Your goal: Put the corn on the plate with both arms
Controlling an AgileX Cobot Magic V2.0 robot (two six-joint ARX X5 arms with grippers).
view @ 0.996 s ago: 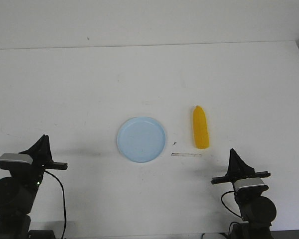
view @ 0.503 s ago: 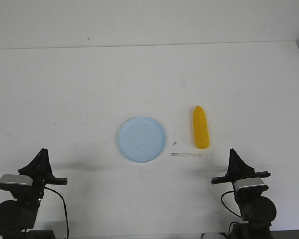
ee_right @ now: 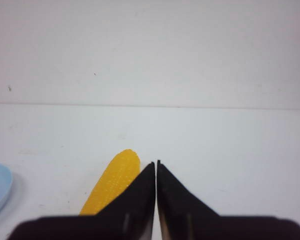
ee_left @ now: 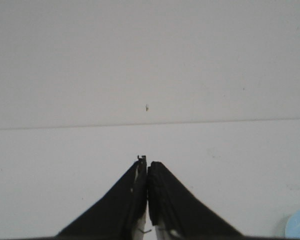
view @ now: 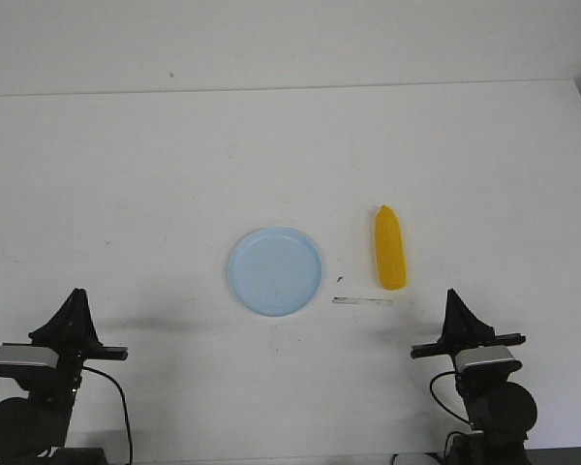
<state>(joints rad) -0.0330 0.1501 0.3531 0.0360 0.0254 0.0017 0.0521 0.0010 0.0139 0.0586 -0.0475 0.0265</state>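
Yellow toy corn cob [view: 390,249] lies on the white table [view: 174,174], just right of the round pale-blue plastic plate [view: 274,270], not touching it.
Both black pointed grippers are clenched and empty: the left gripper [ee_left: 147,165] has sunk lower toward the near table edge since a second ago, while the right gripper [ee_right: 156,165] sits unchanged in front of the corn.

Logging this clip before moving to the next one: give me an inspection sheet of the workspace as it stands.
Surface: white table, faint scuffs.
Job's things: corn lies on the table right of the plate, apart from it; plate bare.
Clutter: small clear strip and dark speck near the corn.
Grippers: left gripper and right gripper both shut, holding nothing.
Cables: black cable loops by the left arm's base.
Surroundings: plain white wall.
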